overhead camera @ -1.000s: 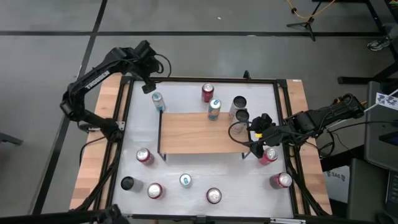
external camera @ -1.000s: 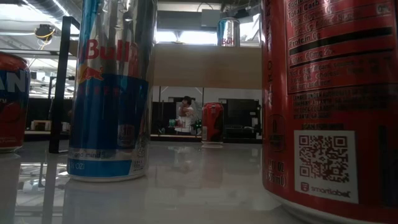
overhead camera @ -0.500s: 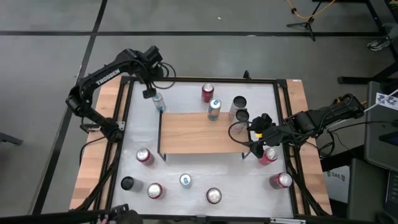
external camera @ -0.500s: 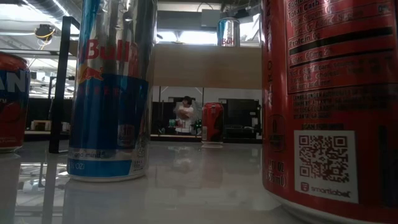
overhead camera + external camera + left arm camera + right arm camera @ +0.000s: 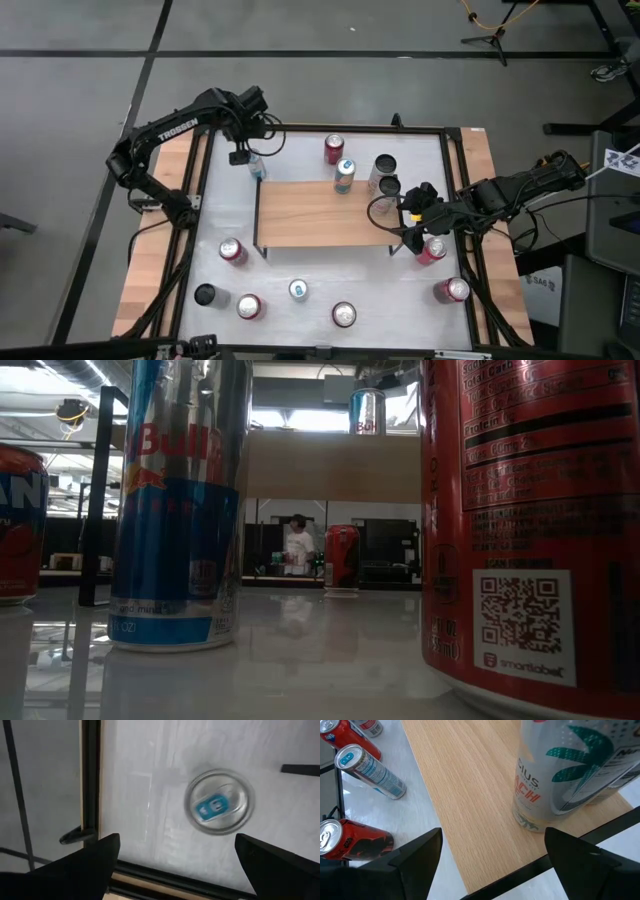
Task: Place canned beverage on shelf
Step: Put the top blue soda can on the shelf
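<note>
A slim silver can with a blue tab [image 5: 254, 164] stands on the white tabletop at the far left, just outside the shelf's far left corner. My left gripper [image 5: 243, 152] hangs over it, pointing down, open; in the left wrist view the can's top [image 5: 217, 802] lies ahead of the gripper [image 5: 177, 865], off toward one finger. The shelf [image 5: 310, 220] stands mid-table, and on it stand a slim blue can [image 5: 344, 176] and white cans [image 5: 384, 176]. My right gripper [image 5: 408, 226] waits open at the shelf's right end, slanting down over the board [image 5: 470, 795] near a white can [image 5: 545, 780].
A red can [image 5: 334, 150] stands behind the shelf. Along the near side stand several red cans [image 5: 232, 251], a slim can [image 5: 298, 290] and a black can [image 5: 205, 295]; one more red can [image 5: 432, 249] stands by my right gripper. A person [image 5: 297, 546] stands in the room beyond.
My left gripper has come down, closing on the slim can at the far left, and its wrist has rolled. It has stayed open. The person in the room beyond has shifted.
</note>
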You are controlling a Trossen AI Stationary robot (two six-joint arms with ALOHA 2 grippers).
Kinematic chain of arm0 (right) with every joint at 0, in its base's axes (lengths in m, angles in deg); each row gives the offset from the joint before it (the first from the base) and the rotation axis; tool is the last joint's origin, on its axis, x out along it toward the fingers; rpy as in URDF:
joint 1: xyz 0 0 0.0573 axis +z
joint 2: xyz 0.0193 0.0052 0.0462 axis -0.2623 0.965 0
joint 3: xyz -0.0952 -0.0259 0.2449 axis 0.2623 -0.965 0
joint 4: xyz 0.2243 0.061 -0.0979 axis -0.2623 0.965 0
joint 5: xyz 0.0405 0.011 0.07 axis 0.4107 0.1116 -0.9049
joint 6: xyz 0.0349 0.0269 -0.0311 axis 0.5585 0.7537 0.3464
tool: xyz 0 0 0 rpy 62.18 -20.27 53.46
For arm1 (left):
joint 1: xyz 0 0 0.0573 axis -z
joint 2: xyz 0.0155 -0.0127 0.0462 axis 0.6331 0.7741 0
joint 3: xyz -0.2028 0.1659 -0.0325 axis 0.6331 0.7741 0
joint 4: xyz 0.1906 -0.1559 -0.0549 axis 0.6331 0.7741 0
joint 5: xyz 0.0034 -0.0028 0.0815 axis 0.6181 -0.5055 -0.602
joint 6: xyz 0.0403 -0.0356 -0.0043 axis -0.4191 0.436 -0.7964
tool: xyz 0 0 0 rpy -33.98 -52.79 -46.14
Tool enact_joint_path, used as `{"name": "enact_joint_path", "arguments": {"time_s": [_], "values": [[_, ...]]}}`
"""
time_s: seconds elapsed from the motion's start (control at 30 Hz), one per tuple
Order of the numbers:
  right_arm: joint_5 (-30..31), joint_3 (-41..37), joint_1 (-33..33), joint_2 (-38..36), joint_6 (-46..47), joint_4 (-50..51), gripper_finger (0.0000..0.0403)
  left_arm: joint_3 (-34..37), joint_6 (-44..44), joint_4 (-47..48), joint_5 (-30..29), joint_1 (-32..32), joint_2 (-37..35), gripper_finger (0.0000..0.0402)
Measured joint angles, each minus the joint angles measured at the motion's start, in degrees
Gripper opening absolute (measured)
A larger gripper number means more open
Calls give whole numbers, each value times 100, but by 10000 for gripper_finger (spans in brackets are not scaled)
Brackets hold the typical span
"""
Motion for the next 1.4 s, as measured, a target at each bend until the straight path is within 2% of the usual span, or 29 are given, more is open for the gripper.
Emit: {"name": "enact_joint_path", "arguments": {"time_s": [0.73,1.13,1.4], "values": [[-17,2,0,0,15,0,342,9,-232,-103,105,640,-2,389],[-19,2,0,0,15,0,342,809,-565,-997,90,697,-4,389],[-20,2,0,0,15,0,342,1285,-562,-1158,-11,695,-4,389]]}}
